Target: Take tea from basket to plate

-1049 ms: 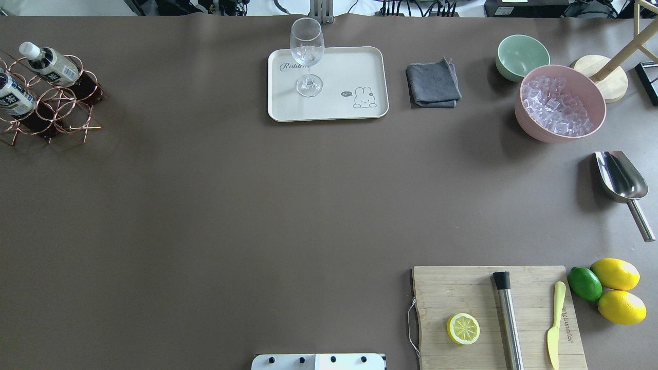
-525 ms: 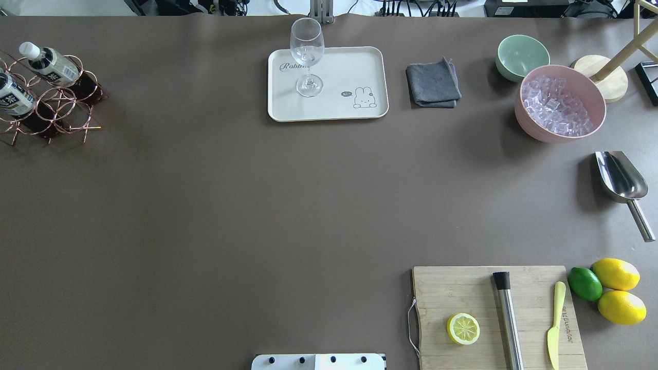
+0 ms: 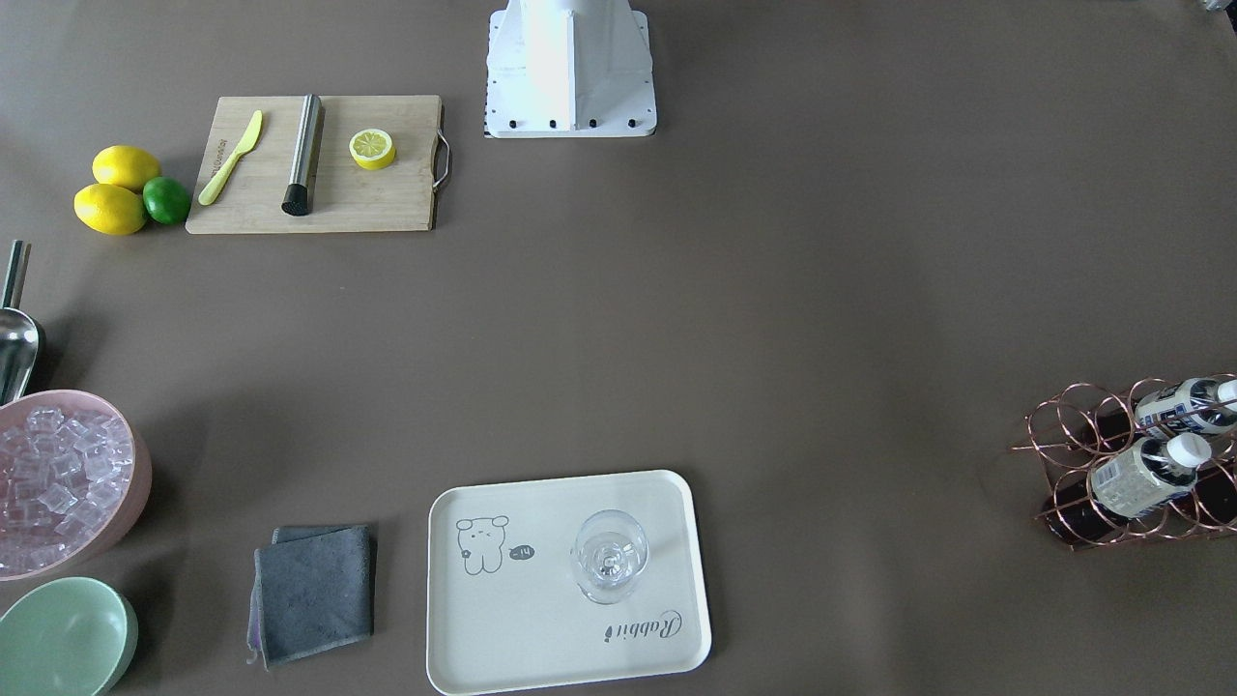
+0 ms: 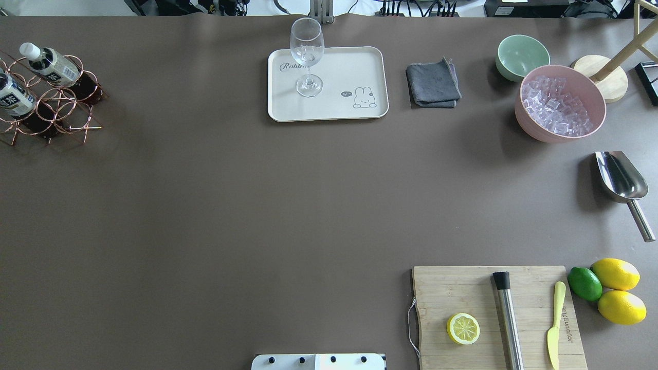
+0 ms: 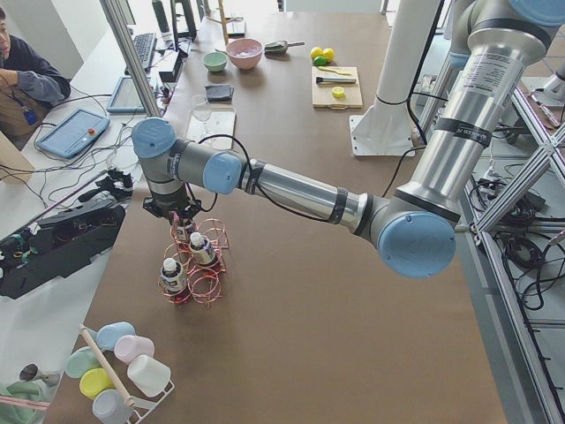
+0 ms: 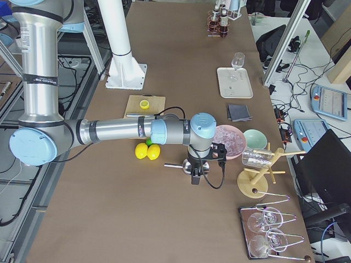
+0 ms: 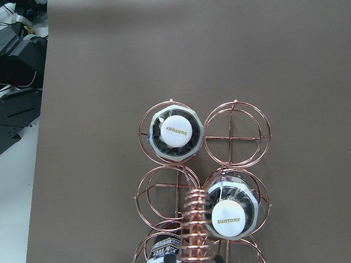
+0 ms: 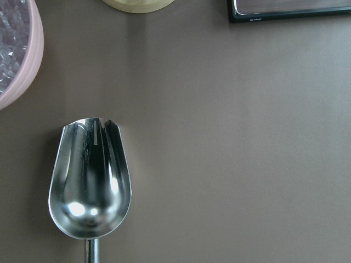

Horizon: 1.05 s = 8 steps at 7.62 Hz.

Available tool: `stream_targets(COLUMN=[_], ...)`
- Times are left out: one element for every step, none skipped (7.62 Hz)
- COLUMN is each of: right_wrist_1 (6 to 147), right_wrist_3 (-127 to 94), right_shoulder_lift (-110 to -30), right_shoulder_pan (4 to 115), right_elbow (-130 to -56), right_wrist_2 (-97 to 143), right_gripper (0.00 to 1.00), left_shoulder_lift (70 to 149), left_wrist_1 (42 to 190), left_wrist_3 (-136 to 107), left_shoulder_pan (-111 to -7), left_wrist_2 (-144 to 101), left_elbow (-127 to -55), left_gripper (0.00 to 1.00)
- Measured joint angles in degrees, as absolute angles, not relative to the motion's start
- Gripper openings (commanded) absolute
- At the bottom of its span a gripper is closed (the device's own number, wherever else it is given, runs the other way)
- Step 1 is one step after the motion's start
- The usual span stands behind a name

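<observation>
The copper wire basket stands at the table's far left edge, and also shows in the front view. Tea bottles with white caps stand upright in its cells. The left wrist view looks straight down on the basket and the capped tea bottles. My left gripper is at the top of the basket; I cannot tell if it is open. The cream plate sits at the far middle with a stemmed glass on it. My right gripper hovers over the metal scoop; it is open.
A grey cloth, a green bowl and a pink tub of ice lie right of the plate. A cutting board with a lemon half, a muddler and a knife sits near right, with lemons and a lime beside it.
</observation>
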<state>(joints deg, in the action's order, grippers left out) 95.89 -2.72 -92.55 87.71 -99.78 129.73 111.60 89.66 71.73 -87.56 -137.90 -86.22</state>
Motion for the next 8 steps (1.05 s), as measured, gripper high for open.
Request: stream_targets(right_wrist_1=[95.89, 95.89, 95.89, 95.89, 95.89, 95.89, 95.89, 95.89], right_wrist_3=[-2.73, -2.72, -2.72, -2.72, -2.72, -2.72, -2.72, -2.72], right_shoulder_lift=[-92.55, -92.55, -92.50, -92.48, -92.47, -92.47, -92.50, -92.49], right_shoulder_pan=[87.72, 87.72, 87.72, 87.72, 87.71, 87.72, 87.81, 87.90], right_elbow=[-99.86, -99.88, -99.84, -99.84, -99.80, -99.81, -99.82, -99.86], right_wrist_2=[129.77, 129.79, 129.77, 129.74, 129.73, 129.73, 129.72, 129.64], right_gripper=[1.00, 1.00, 1.00, 1.00, 1.00, 1.00, 1.00, 1.00], left_shoulder_lift=[111.79, 111.94, 112.10, 112.17, 112.14, 112.14, 112.19, 112.36], left_wrist_1=[89.56, 89.47, 89.40, 89.30, 89.24, 89.16, 88.97, 88.84], left_wrist_3=[71.71, 71.71, 71.71, 71.58, 70.66, 68.82, 66.65, 64.31], left_shoulder_pan=[-87.69, -87.88, -88.08, -88.22, -88.18, -87.93, -87.42, -85.88], left_wrist_2=[-138.59, -139.41, -139.91, -140.16, -140.34, -141.08, -142.00, -142.44], left_elbow=[-86.32, -86.44, -86.89, -88.09, -89.68, -91.41, -93.50, -95.68], left_gripper=[0.00, 0.00, 0.00, 0.00, 0.00, 0.00, 0.00, 0.00])
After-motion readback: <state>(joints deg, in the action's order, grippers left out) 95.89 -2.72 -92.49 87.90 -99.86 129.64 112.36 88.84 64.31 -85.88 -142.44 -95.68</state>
